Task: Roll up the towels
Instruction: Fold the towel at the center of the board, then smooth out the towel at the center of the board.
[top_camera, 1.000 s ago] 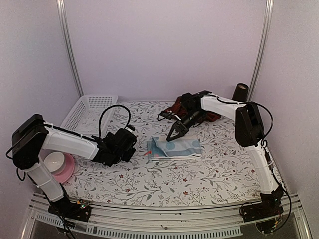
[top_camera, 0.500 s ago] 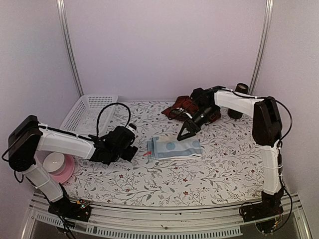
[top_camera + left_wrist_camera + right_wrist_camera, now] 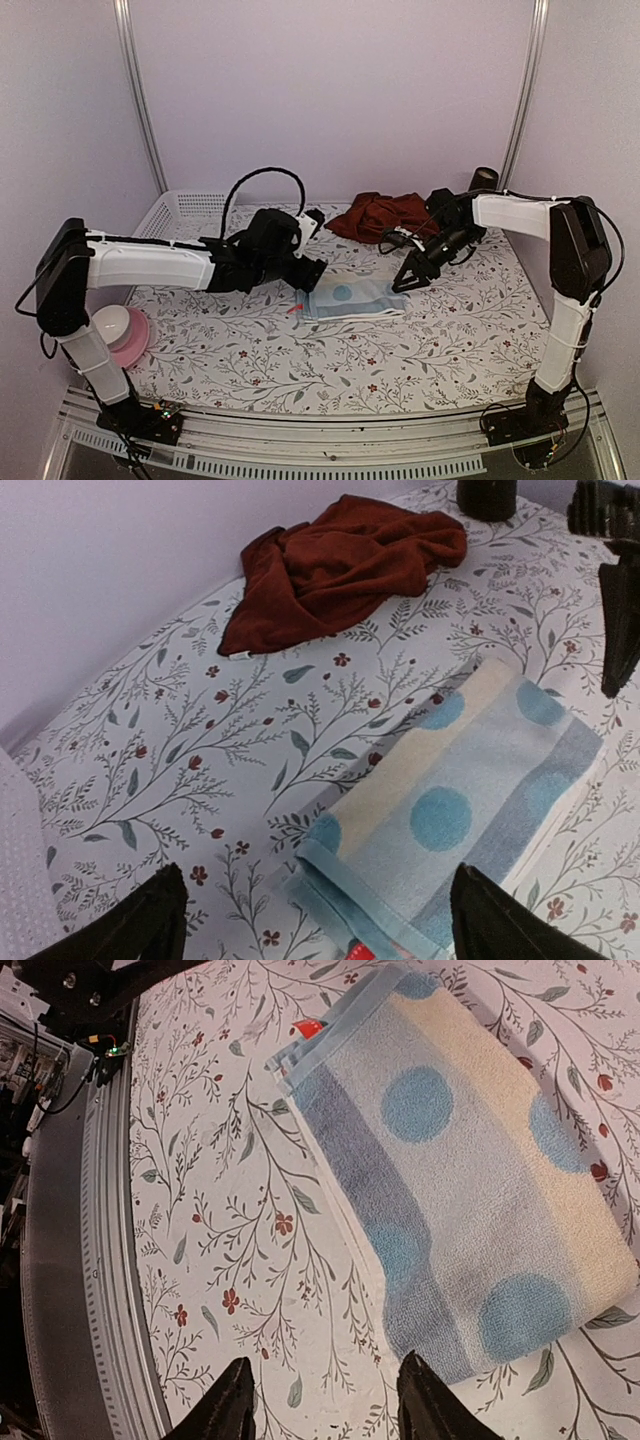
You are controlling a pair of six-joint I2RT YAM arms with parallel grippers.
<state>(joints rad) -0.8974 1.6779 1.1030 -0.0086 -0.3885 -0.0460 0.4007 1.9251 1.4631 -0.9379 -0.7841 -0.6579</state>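
1. Pastel towel (image 3: 350,297) (image 3: 450,820) (image 3: 470,1200): pale blue and cream with blue dots, folded into a flat rectangle on the floral table (image 3: 330,370).
2. Red tag (image 3: 293,308) (image 3: 308,1028) sticks out at the pastel towel's left end.
3. Left gripper (image 3: 308,275) (image 3: 320,920): at the pastel towel's left end, fingers spread wide to either side of the tagged edge, nothing held. Can't tell whether it touches the cloth.
4. Right gripper (image 3: 410,280) (image 3: 330,1405): just off the pastel towel's right end, fingers apart, empty, tips over bare table beside the cloth edge.
5. Maroon towel (image 3: 385,213) (image 3: 345,565): crumpled heap behind the pastel towel, apart from it.
6. Dark cylinder (image 3: 485,180) (image 3: 487,495): far behind the pastel towel to the right, beyond the maroon towel.
7. White basket (image 3: 175,215): well left of and behind the pastel towel.
8. Pink plate (image 3: 135,345) carrying a white bowl (image 3: 108,322): well left of the pastel towel, nearer the front.
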